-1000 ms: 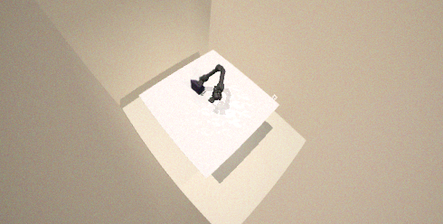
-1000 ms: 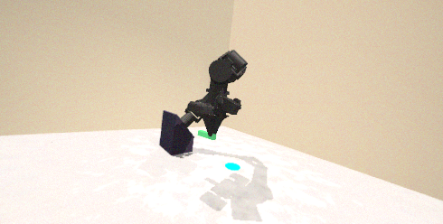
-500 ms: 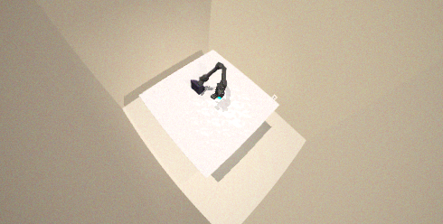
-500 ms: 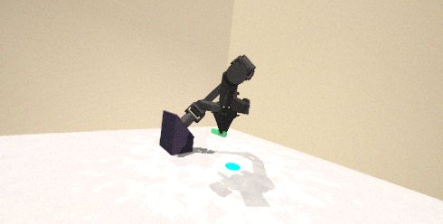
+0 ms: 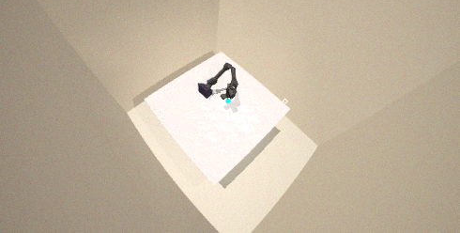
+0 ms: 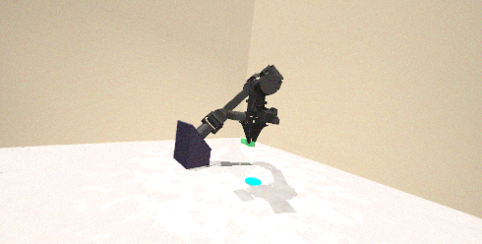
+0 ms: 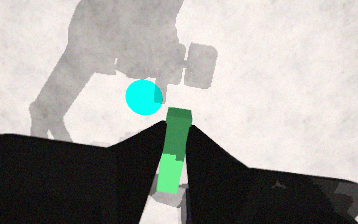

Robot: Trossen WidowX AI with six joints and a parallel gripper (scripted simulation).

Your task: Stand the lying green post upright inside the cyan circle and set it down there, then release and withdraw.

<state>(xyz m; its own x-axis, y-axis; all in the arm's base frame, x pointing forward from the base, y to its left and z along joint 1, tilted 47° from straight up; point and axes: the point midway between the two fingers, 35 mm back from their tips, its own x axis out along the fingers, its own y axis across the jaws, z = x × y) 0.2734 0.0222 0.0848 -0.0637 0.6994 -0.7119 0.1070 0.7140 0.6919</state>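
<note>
The broad white square table (image 5: pixel 188 129) (image 6: pixel 123 194) is extending past the cyan circle on every side. The black two-fingered tool (image 6: pixel 252 141) (image 7: pixel 177 128) is gripping the green rectangular post (image 6: pixel 244 142) (image 7: pixel 176 142), holding it raised off the tabletop. The flat cyan circle (image 5: pixel 228 100) (image 6: pixel 253 181) (image 7: pixel 142 97) is lying uncovered.

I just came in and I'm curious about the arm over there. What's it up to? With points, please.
A black robot arm has a green post (image 6: pixel 249 145) (image 7: pixel 174 150) pinched in its gripper (image 6: pixel 252 142) (image 7: pixel 177 128), held up off the white table (image 5: pixel 207 147) (image 6: pixel 98 194) (image 7: pixel 301 90). The post is lying roughly sideways rather than upright. The cyan circle (image 5: pixel 228 100) (image 6: pixel 253 181) (image 7: pixel 142 98) where it is meant to stand has no post on it, so turning it upright, placing it and letting go are all left to do.
</note>
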